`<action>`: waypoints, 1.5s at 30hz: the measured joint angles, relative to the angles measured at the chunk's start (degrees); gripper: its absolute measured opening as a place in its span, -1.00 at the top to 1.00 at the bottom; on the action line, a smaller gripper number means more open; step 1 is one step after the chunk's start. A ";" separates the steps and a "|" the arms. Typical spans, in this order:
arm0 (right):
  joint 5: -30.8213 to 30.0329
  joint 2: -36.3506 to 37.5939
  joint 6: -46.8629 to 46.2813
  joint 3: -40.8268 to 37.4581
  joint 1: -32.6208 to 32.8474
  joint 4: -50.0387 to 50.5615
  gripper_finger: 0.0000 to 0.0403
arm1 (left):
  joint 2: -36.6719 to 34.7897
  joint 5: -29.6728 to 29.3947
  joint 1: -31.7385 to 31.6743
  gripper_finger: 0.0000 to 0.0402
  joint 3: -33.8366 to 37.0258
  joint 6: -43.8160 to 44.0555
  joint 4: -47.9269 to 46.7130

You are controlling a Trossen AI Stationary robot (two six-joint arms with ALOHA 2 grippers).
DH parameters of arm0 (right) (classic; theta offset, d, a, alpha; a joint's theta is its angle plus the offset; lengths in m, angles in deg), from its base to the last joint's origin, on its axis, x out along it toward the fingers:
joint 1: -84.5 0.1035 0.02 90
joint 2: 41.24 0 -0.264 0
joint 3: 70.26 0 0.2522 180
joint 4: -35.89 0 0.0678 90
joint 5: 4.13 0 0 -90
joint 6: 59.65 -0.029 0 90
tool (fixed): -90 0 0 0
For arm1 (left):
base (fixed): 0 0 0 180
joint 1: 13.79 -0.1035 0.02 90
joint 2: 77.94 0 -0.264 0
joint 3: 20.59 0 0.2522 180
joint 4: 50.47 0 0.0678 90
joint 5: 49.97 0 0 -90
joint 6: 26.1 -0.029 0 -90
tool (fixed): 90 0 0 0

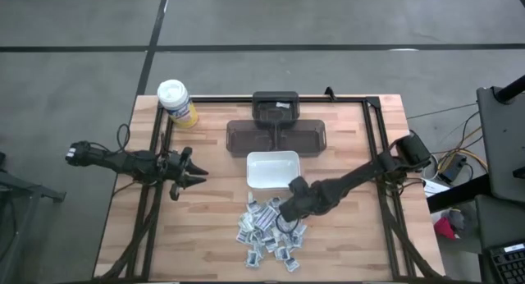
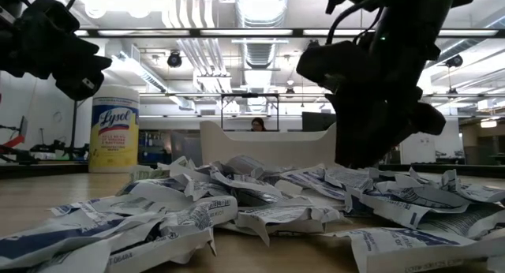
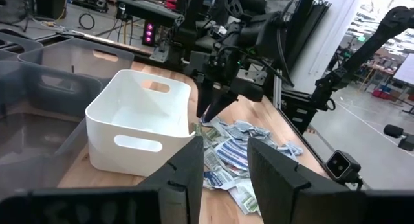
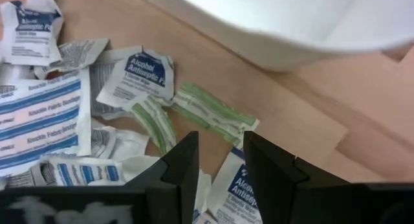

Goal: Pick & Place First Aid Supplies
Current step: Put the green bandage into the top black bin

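From the high view, the right gripper [image 1: 283, 219] hangs over the far right edge of a heap of small flat paper first-aid packets [image 1: 267, 233], white and grey with blue print, scattered on the slatted wooden table [image 1: 205, 226] just in front of the white rectangular plastic dish [image 1: 271, 169]. The left gripper [image 1: 190, 174] waits well off to the side, near a yellow canister with a white lid [image 1: 176, 102].

In the low view the packets [image 2: 237, 202] lie crumpled and overlapping, edges curled up; the right arm looms dark above them, with the dish wall [image 2: 260, 151] behind.

The left wrist view shows its own fingers [image 3: 187, 172] parted and empty, looking toward the smooth, handled dish [image 3: 132, 117] and the right gripper [image 3: 210, 114] pointing down at the pile.

In the right wrist view the right fingers [image 4: 184, 166] stand apart with nothing between them, above a green-striped strip [image 4: 210, 114] and antiseptic sachets [image 4: 143, 72]. I judge the pick is best made by singling out one loose, raised edge, descending straight and closing only once a packet sits between the fingers, since thin slick paper slides easily.
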State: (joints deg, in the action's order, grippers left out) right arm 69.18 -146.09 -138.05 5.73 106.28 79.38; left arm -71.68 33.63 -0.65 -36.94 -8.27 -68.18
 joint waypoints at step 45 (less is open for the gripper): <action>-2.82 -1.89 -8.69 -0.66 1.06 1.64 0.41 | 0.00 0.20 0.00 0.43 0.03 -0.13 0.04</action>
State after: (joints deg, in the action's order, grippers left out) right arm 66.36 -147.98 -146.73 5.08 107.34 81.02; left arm -71.68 33.84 -0.65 -36.91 -8.40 -68.13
